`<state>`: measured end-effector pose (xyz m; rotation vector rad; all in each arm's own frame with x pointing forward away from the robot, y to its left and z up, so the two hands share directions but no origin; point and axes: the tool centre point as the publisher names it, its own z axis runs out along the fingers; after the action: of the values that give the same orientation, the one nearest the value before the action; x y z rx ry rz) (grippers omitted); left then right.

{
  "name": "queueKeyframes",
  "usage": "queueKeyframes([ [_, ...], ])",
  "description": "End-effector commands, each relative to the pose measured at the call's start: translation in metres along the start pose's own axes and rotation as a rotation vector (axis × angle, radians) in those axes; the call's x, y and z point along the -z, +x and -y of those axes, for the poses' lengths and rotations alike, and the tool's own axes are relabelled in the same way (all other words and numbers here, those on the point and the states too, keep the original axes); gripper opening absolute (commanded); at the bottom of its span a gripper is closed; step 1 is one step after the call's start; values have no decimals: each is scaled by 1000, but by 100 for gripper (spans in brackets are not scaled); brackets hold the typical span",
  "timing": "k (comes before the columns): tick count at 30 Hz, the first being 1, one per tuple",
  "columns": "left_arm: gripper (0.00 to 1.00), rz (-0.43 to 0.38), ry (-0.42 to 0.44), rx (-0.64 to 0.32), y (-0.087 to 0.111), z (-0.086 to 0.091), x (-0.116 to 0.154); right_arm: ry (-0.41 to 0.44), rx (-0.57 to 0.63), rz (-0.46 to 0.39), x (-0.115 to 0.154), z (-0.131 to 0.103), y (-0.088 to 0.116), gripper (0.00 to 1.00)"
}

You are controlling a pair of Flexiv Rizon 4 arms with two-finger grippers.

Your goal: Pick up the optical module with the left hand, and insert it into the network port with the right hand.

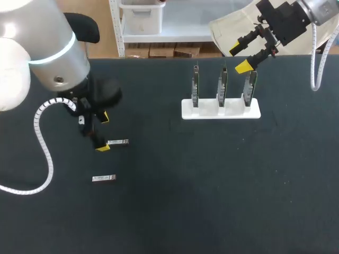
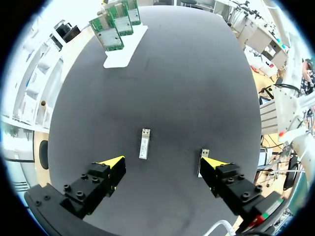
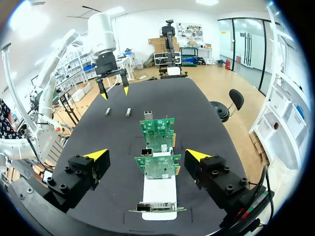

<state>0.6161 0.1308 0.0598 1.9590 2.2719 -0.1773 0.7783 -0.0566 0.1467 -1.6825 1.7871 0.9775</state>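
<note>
Left gripper (image 2: pixel 162 164) was spread wide and empty, hanging over the dark table (image 1: pixel 212 185) at the left of the head frame, fingers pointing down. Near optical module (image 2: pixel 144 143) lay flat on the table just ahead of the line between the two yellow tips, roughly centred and touching neither finger. Second optical module (image 1: pixel 104 178) also lay flat, lower left in the head frame and apart from the first. In the left wrist view it sat beside one fingertip, partly hidden by it. The tips were well off the table, and nothing was clamped.

Right gripper (image 1: pixel 239 59) was also wide and empty, at the upper right of the head frame, above and behind the rightmost of three green network cards (image 1: pixel 223 84). The cards stood upright in a white holder (image 1: pixel 206 112), upper middle-right of the head frame, well apart from both modules. Metal port cages (image 3: pixel 147 115) on the cards showed in the right wrist view, and I saw a module plugged into the farthest card.

Progress, my read: one module was already inserted. Left was only lined up for the pick. Left to do: close on the near module, lift, hand over to the right, right inserts into a port. The handover would need the module's plug end left free and facing the cage
</note>
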Motion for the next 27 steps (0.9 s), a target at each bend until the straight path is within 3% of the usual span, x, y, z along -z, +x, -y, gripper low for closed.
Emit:
queueKeyframes([
  [1, 100, -24, 19, 3, -3, -10, -12, 6, 1, 0, 0, -3, 0, 100],
  [9, 100, -10, 17, -25, -3, -16, -22, 6, 1, 0, 0, -3, 0, 100],
  [16, 100, -49, 24, -53, -3, -20, -35, 6, 1, 0, 0, -3, 0, 100],
  [27, 100, -40, 29, -42, -8, -22, -46, 6, 1, 0, 0, -3, 0, 100],
])
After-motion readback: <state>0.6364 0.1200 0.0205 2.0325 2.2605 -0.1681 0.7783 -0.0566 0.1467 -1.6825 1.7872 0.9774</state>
